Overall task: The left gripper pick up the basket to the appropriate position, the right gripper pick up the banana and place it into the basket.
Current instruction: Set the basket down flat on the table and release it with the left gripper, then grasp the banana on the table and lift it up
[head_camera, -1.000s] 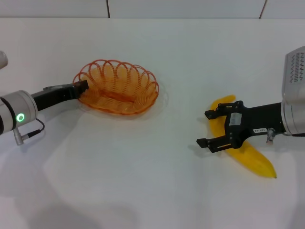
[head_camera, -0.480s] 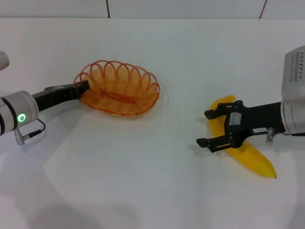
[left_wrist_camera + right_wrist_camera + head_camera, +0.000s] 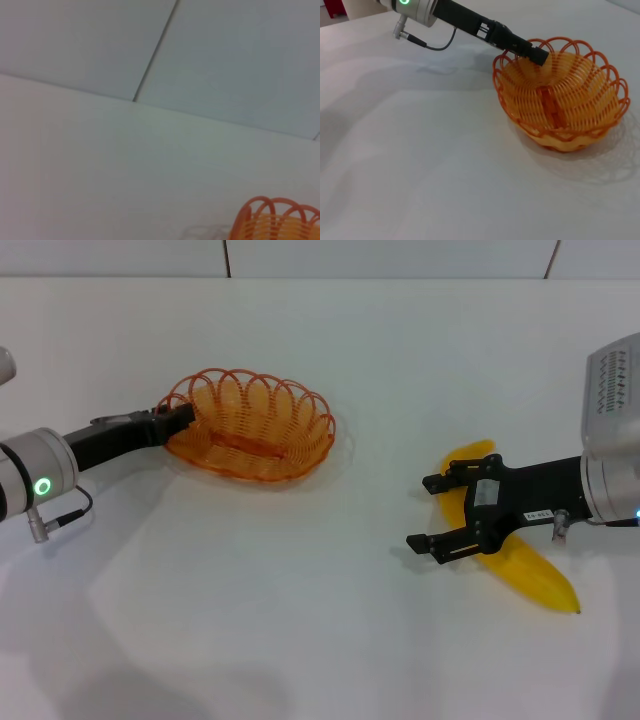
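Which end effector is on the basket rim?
The left end effector, on the arm with the green-lit cuff, is opening on the basket rim. The right end effector hangs open over the banana.

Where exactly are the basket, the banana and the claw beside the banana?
basket point(image 3: 250, 445): head view, on its woven floor.
banana point(image 3: 535, 575): head view, on the thick yellow middle.
right gripper point(image 3: 430, 512): head view, midway between its two open fingertips.

A white table point(image 3: 300, 640) meets a pale panelled wall point(image 3: 225, 60).
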Motion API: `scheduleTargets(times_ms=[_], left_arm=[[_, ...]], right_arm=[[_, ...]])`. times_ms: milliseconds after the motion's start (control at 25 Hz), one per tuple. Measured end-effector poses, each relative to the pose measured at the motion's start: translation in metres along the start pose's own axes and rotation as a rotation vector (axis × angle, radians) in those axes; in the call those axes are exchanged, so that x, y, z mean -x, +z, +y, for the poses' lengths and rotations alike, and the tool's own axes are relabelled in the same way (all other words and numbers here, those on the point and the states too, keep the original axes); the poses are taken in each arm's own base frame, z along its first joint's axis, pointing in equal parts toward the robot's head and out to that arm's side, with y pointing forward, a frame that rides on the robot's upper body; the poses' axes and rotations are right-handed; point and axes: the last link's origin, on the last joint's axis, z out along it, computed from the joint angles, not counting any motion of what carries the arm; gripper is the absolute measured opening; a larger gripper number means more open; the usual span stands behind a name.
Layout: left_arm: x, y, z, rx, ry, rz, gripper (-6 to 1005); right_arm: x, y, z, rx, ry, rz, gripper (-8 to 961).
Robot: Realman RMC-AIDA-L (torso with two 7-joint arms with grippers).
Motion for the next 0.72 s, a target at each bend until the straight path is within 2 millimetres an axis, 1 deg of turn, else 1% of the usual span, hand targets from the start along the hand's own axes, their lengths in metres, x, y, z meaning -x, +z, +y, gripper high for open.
scheduleTargets(times_ms=[240,400,560,720], left_arm=[[-0.002,0.0,0.001,0.007,0.045,0.006,345],[-0.002,-0.001,0.004,0.028,0.118,0.008,436],[-0.002,-0.004,0.0,0.02,0.165,0.013,458],[-0.007,-0.013,-0.005,0.004,0.21,0.04,487]], right_arm=[[0.0,0.0,0.0,0.0,0.0,0.0,894],[0.0,-0.001,-0.001,-0.008,0.003,-0.005,894],[-0.001,-0.001,-0.002,-0.02,0.004,-0.007,893],[0.001,-0.001,-0.002,-0.02,-0.007,-0.009,893]])
